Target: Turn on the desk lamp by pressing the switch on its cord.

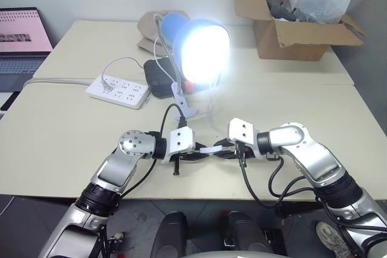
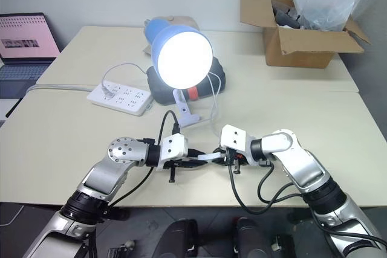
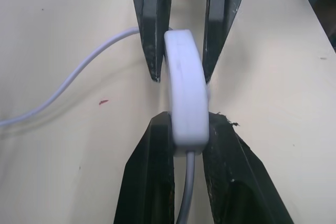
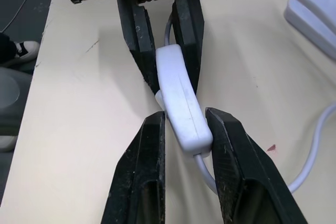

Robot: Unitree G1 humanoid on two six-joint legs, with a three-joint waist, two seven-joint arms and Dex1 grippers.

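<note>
White switch (image 3: 186, 98) sits just above the table (image 1: 60, 149) near its front edge, pinched from both ends: left claw (image 1: 196, 152) clamped tight on one end, right claw (image 1: 225, 147) still closing on the other. Desk lamp (image 2: 180, 57) behind is glowing, so the press looks done; best to hold steady, ease off slowly, don't yank the cord (image 3: 79, 72). Rocker face hidden by the fingers, bulb glare washes out the shade, box contents unclear

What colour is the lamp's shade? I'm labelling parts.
Blue; the desk lamp shows it best in the right eye view.
</note>
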